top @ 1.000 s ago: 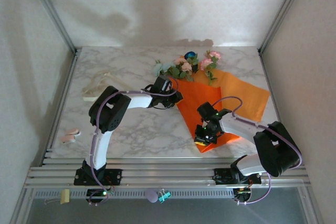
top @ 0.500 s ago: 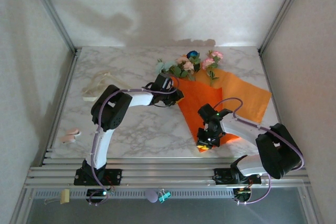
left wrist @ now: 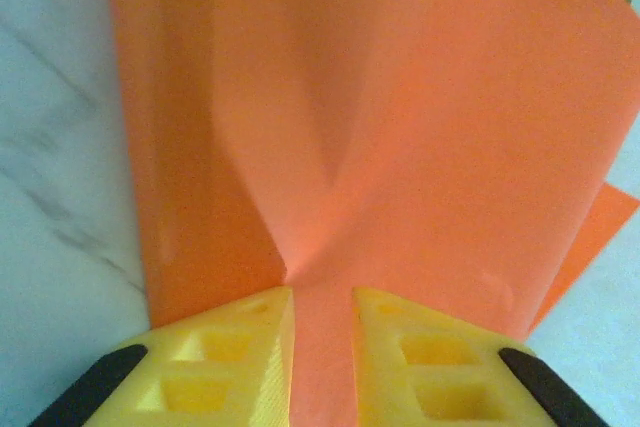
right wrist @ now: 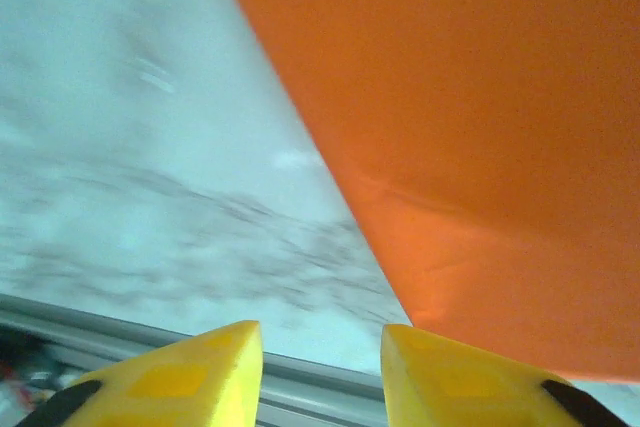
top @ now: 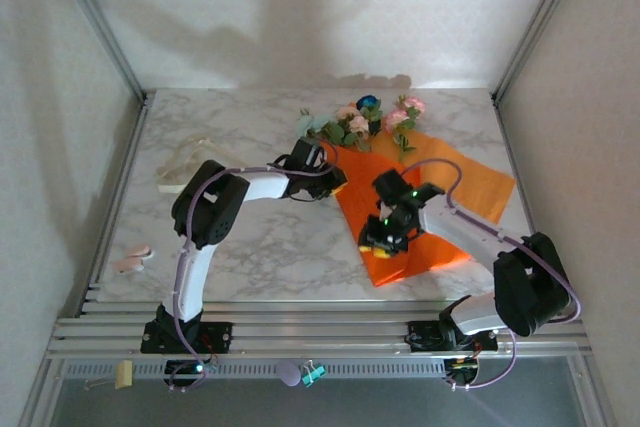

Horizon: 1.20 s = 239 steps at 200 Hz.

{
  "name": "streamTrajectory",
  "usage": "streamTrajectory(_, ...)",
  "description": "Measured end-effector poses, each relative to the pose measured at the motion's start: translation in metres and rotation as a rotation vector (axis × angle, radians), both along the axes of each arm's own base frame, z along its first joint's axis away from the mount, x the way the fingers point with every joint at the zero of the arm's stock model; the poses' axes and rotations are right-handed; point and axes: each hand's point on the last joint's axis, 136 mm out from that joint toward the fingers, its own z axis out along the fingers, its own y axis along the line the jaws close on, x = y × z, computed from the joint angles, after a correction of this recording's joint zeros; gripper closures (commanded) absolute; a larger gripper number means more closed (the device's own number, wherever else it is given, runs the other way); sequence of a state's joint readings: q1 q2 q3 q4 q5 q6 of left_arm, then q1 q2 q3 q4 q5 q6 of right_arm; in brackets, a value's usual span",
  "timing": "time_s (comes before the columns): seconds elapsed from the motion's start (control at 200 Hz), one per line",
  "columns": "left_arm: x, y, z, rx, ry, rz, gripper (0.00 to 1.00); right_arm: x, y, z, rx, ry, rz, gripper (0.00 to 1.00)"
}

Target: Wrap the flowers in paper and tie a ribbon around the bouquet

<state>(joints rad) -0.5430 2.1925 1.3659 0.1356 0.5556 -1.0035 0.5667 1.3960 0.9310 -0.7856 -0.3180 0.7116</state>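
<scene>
Status: wrap partly done, tie not started

- ribbon point(top: 185, 160) lies loose near the left edge of the desk point(top: 250, 247), well apart from everything else, untouched
- left gripper point(top: 328, 179) sits at the far-left corner of the paper point(top: 470, 187). The left wrist view shows its fingers point(left wrist: 230, 347) slightly apart over the orange sheet, which creases up from near the fingertips
- flowers point(top: 355, 125) are mid-desk towards the far edge. Blooms poke out past the paper's far edge and the stems are hidden under the orange, so they look already laid in and partly covered
- one flap looks folded over the stems from the left; the right half of the sheet lies flat, spread towards the right edge. No cone yet
- right gripper point(top: 383, 240) hovers over the near-left edge of the folded part. Fingers apart, nothing between them; the wrist view has bare marble under the gap and the paper edge just ahead

Orientation: the long axis of the bundle runs far-to-near, leaning slightly right at the near end. Blooms point to the far edge, and the paper's pointed tip points at the near edge

Left to do, by my read: roll the right half over, close the cone, fetch the ribbon, tie at the waist
</scene>
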Motion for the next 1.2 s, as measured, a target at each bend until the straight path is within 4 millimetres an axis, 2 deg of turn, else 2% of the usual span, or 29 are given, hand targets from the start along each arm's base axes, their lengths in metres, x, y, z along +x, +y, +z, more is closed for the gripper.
streamTrajectory(0.06, 0.014, 0.015, 0.002, 0.035, -0.013, 0.037, 0.72, 0.030, -0.010, 0.024, 0.037, -0.074, -0.066, 0.52)
streamTrajectory(0.1, 0.025, 0.027, 0.004, 0.059, -0.021, 0.065, 0.68, 0.049, -0.026, 0.037, 0.042, -0.115, -0.129, 0.50)
streamTrajectory(0.185, 0.045, 0.044, 0.013, 0.092, -0.047, 0.115, 0.62, 0.087, -0.078, 0.052, 0.020, -0.171, -0.303, 0.49)
streamTrajectory(0.26, 0.052, 0.044, 0.022, 0.110, -0.069, 0.130, 0.62, 0.113, -0.134, 0.054, -0.006, -0.182, -0.478, 0.49)
streamTrajectory(0.325, 0.044, 0.030, 0.031, 0.112, -0.080, 0.107, 0.63, 0.125, -0.181, 0.045, -0.040, -0.154, -0.621, 0.49)
streamTrajectory(0.36, 0.034, 0.015, 0.036, 0.108, -0.085, 0.078, 0.64, 0.130, -0.203, 0.037, -0.057, -0.128, -0.684, 0.48)
streamTrajectory(0.445, -0.004, -0.037, 0.047, 0.080, -0.095, -0.039, 0.66, 0.135, -0.243, 0.014, -0.101, -0.068, -0.790, 0.47)
streamTrajectory(0.511, -0.042, -0.079, 0.053, 0.062, -0.099, -0.147, 0.66, 0.133, -0.262, 0.001, -0.126, -0.028, -0.835, 0.45)
streamTrajectory(0.586, -0.086, -0.125, 0.059, 0.041, -0.103, -0.264, 0.66, 0.134, -0.271, -0.008, -0.132, -0.002, -0.855, 0.46)
streamTrajectory(0.651, -0.114, -0.156, 0.060, 0.022, -0.109, -0.338, 0.66, 0.139, -0.272, -0.015, -0.125, 0.013, -0.851, 0.49)
streamTrajectory(0.716, -0.124, -0.174, 0.057, 0.017, -0.110, -0.374, 0.66, 0.145, -0.270, -0.025, -0.127, 0.024, -0.831, 0.50)
streamTrajectory(0.771, -0.121, -0.184, 0.050, 0.022, -0.110, -0.382, 0.66, 0.147, -0.265, -0.034, -0.129, 0.039, -0.809, 0.51)
streamTrajectory(0.866, -0.109, -0.194, 0.035, 0.059, -0.111, -0.386, 0.66, 0.146, -0.256, -0.043, -0.132, 0.050, -0.776, 0.52)
streamTrajectory(0.961, -0.100, -0.195, 0.019, 0.106, -0.104, -0.380, 0.67, 0.142, -0.251, -0.047, -0.134, 0.056, -0.757, 0.52)
streamTrajectory(1.081, -0.098, -0.186, 0.000, 0.175, -0.088, -0.363, 0.69, 0.138, -0.249, -0.047, -0.136, 0.054, -0.745, 0.52)
streamTrajectory(1.196, -0.099, -0.173, -0.002, 0.178, -0.095, -0.329, 0.71, 0.141, -0.245, -0.038, -0.136, 0.022, -0.717, 0.52)
